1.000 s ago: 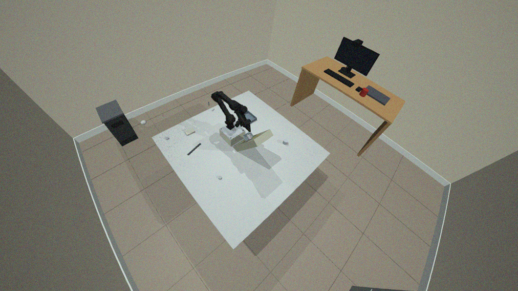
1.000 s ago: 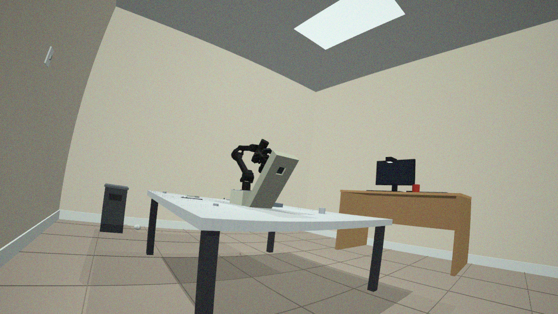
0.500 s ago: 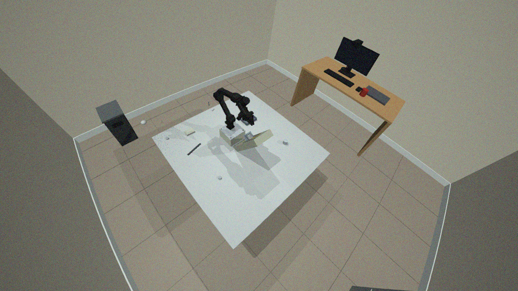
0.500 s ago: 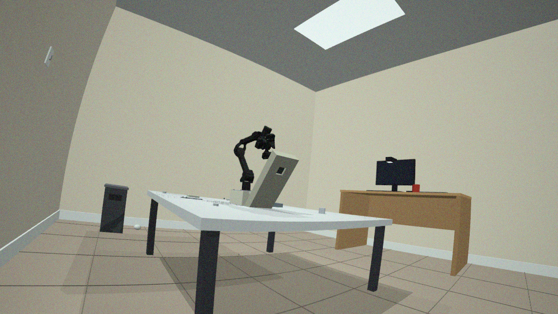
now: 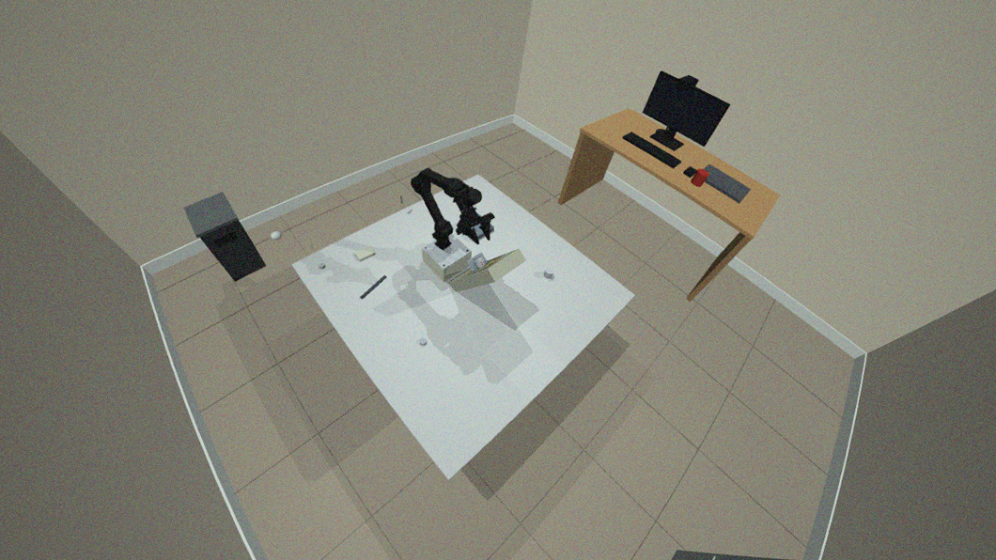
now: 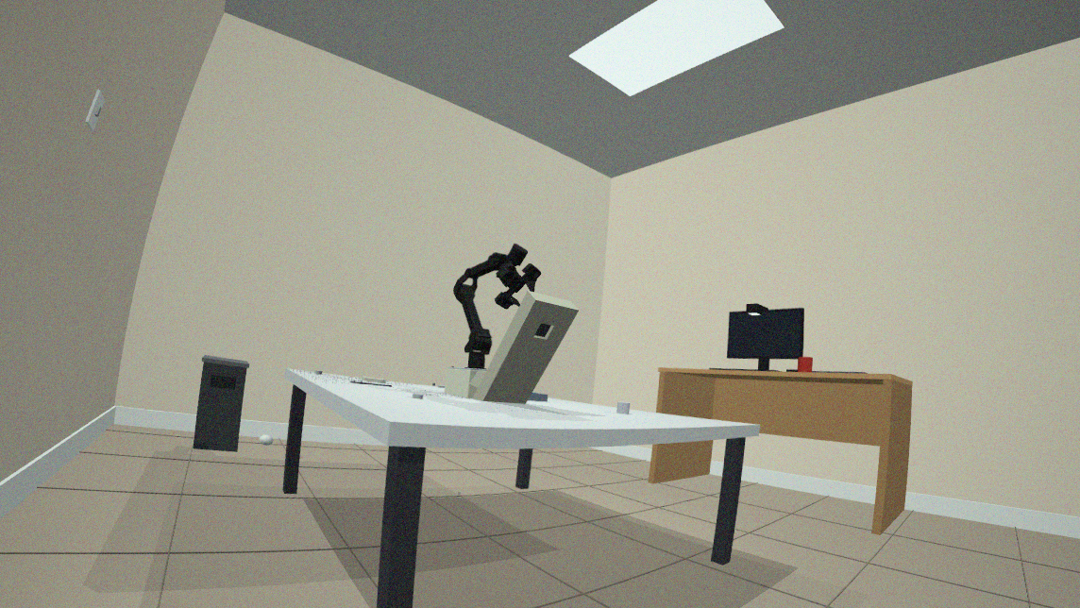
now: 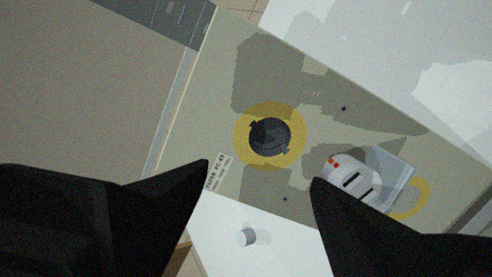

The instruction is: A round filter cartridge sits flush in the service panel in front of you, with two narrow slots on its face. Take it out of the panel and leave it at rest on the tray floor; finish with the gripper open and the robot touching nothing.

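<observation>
The filter cartridge (image 7: 336, 169), pale grey with two black slots and two orange-red marks, is out of its hole. It lies on the sloping panel (image 7: 202, 107) (image 6: 521, 355) beside a translucent blue-grey bracket (image 7: 397, 169). The round hole (image 7: 269, 137), ringed in yellow, shows dark and empty. My gripper (image 7: 260, 175) (image 5: 483, 239) (image 6: 525, 297) is open above the panel, with nothing between its fingers. The right finger overlaps the cartridge's near edge in the wrist view; contact cannot be told. The tray (image 6: 537, 396) stands on the table, mostly hidden behind the panel in the exterior view.
A second yellow ring (image 7: 426, 193) is partly hidden by the bracket. A small grey cylinder (image 7: 246, 237) (image 5: 549, 275) (image 6: 623, 408) stands on the white table (image 5: 448, 431). A dark strip (image 5: 372, 287) and a pale block (image 5: 364, 254) lie on the table's other side.
</observation>
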Available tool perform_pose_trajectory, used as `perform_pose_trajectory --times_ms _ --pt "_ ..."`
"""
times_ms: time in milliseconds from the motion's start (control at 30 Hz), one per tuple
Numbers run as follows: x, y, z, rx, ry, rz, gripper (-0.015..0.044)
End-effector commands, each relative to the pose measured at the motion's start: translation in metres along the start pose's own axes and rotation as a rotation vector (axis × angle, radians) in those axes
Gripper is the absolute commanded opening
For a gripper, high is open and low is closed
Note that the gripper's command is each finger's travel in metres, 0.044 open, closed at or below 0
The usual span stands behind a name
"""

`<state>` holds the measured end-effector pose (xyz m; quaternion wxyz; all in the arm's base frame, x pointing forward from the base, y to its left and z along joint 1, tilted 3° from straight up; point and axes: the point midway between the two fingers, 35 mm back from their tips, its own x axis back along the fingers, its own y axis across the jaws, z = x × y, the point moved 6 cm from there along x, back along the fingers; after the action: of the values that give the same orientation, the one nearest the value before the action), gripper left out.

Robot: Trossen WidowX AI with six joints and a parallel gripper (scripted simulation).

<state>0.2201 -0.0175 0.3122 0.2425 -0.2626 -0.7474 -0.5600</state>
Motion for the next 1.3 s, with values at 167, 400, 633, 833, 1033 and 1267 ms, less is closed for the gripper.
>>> perform_pose_trajectory --times_ms 167,400,633,833,1033,1267 --pt "-0.037 -0.057 0.017 1.096 0.249 0.214 0.0305" --pt "-0.039 -0.063 0.019 1.262 0.297 0.214 0.0305" --pt "-0.039 -0.063 0.019 1.262 0.297 0.214 0.0305" --pt "-0.039 -0.063 0.019 1.262 0.297 0.214 0.0305" --pt "-0.048 -0.065 0.020 1.262 0.297 0.214 0.0305" --pt "-0.059 -0.068 0.021 1.262 0.296 0.214 0.0305"
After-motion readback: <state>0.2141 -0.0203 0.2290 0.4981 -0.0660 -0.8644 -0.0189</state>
